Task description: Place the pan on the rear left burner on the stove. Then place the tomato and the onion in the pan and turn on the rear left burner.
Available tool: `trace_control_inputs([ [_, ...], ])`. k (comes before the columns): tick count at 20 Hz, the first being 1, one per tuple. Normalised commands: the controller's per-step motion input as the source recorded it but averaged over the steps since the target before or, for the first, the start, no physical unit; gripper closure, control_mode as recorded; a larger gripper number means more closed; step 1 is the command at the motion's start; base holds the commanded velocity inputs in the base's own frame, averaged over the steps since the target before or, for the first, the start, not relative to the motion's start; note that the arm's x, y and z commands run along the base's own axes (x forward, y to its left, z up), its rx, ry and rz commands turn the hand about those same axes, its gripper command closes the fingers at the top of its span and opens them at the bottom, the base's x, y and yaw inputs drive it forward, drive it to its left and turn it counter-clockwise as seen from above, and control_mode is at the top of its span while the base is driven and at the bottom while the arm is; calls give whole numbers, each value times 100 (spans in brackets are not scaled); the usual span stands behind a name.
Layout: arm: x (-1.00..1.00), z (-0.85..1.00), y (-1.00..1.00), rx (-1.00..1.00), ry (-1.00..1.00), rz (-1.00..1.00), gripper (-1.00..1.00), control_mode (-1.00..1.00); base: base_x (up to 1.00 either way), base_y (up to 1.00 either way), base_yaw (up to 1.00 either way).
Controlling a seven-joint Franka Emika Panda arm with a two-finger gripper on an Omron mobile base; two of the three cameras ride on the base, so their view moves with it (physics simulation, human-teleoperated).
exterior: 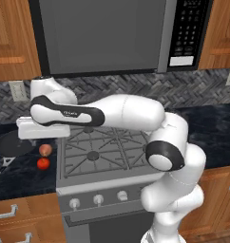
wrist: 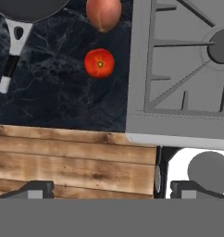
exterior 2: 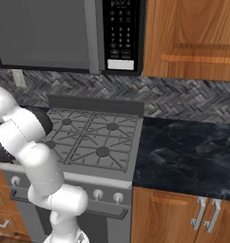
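The pan (exterior: 12, 144) sat on the dark counter (exterior: 22, 175) left of the stove (exterior: 107, 156), its handle (wrist: 11, 55) pointing toward the counter's front edge. Just right of it lay the onion (exterior: 45, 150), with the tomato (exterior: 43, 163) close in front of it, the two near each other but apart. Above them hung the gripper (wrist: 111, 187), fingers spread wide with nothing between them, over the counter's front edge beside the stove's left front corner. The arm (exterior: 121, 114) reached across the stove from the right. The rear left burner (exterior 2: 66, 122) lay bare under its grate.
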Motion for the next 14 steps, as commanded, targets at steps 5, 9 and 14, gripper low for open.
trace_control_inputs([
  [5,0,-5,29,0,0,-3,-100,-100,0,0,0],
  [9,4,-11,29,0,0,-4,-100,-100,0,0,0],
  [14,2,-11,29,0,0,-4,-100,-100,0,0,0],
])
